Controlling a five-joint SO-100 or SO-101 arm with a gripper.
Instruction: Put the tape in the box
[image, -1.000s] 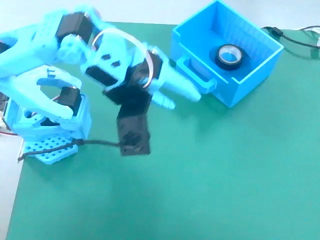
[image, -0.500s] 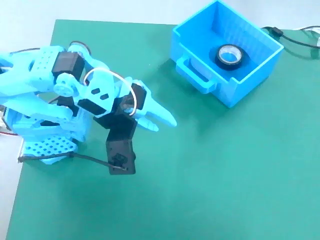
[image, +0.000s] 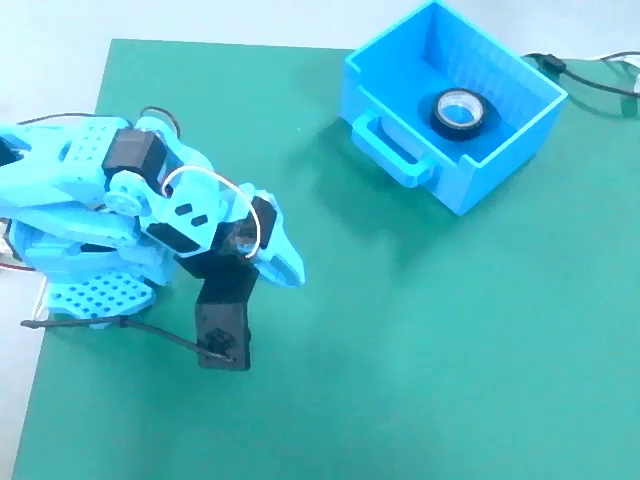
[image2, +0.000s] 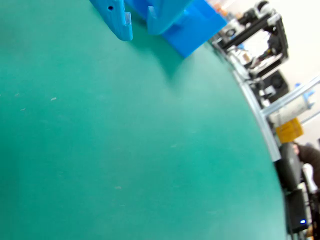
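The tape (image: 459, 111), a black roll with a pale core, lies flat on the floor of the blue box (image: 500, 160) at the top right of the fixed view. My gripper (image: 292, 270) is far from it, folded back low beside the arm's base at the left, with its fingers together and nothing in them. In the wrist view the gripper (image2: 140, 31) tips enter from the top edge, nearly touching, over bare green mat. Part of the box (image2: 197, 30) shows behind them. The tape is hidden in that view.
A green mat (image: 420, 350) covers the table. The arm's base (image: 90, 290) sits at the mat's left edge, with a black cable (image: 150, 333) trailing from it. A black cable (image: 590, 80) runs behind the box. Equipment racks (image2: 260, 30) stand beyond the table's edge.
The arm has drawn back from the box toward its base, down and to the left, folding in. The tape has stayed in the box.
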